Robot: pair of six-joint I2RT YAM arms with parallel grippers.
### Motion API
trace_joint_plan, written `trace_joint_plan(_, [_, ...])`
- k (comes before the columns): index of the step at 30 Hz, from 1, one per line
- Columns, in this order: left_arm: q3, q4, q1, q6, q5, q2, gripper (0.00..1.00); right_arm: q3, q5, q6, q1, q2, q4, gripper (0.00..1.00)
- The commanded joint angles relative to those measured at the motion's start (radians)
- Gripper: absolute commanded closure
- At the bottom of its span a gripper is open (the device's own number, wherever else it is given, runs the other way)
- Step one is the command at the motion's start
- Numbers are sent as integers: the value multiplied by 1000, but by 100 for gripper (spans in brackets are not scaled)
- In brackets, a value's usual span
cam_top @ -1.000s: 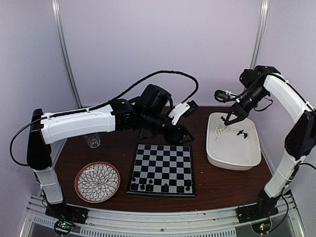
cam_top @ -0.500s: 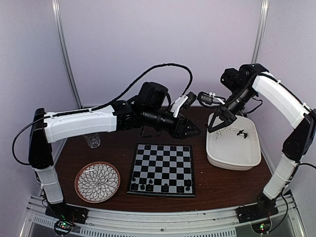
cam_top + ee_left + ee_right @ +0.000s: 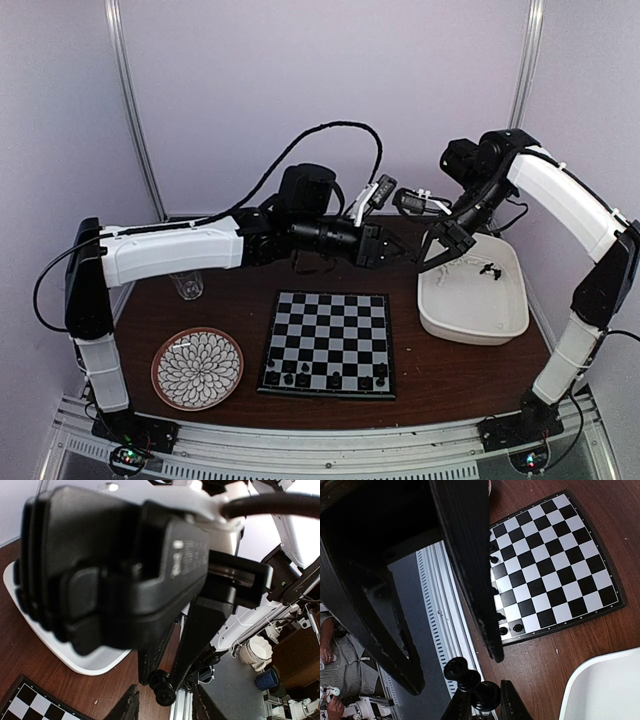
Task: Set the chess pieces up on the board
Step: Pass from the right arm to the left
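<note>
While off the board (image 3: 330, 320), right gripper (image 3: 433, 262) near left gripper (image 3: 392, 252)

Expect even, diffuse overhead light in the top external view. The walls read pale lilac, the table (image 3: 230, 310) carries only soft shadows beneath the arms, and the white tub (image 3: 470, 330) sits close to overexposure. Resolution is low: the chess pieces (image 3: 303, 379) on the board (image 3: 330, 330) resolve only as small dark blobs.

In the left wrist view, note that the black housing (image 3: 115, 580) close to the lens is out of focus, with glare spots along its top and a blown-out white background at upper right.

In the right wrist view, the dark fingers (image 3: 465, 555) near the lens are underexposed and soft. The board is sharp and brightly lit, and the black chess piece (image 3: 470, 682) shows a faint highlight.
</note>
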Motion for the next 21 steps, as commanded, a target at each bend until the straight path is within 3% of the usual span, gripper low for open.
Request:
trace_joint_plan(1, [-1,89,4,-43,48,30,64,30,-20,6,9,12,1,88])
trace_joint_plan(11, [-4,105,4,-45,67,38,83,29,-21,8,15,12,-1,87])
trace_joint_plan(17, [-11,127,5,-48,70,37,88,27,-8,6,23,14,1,87])
trace_joint_plan(21, [-17,135,5,-48,74,35,95,28,-4,8,25,10,2,80])
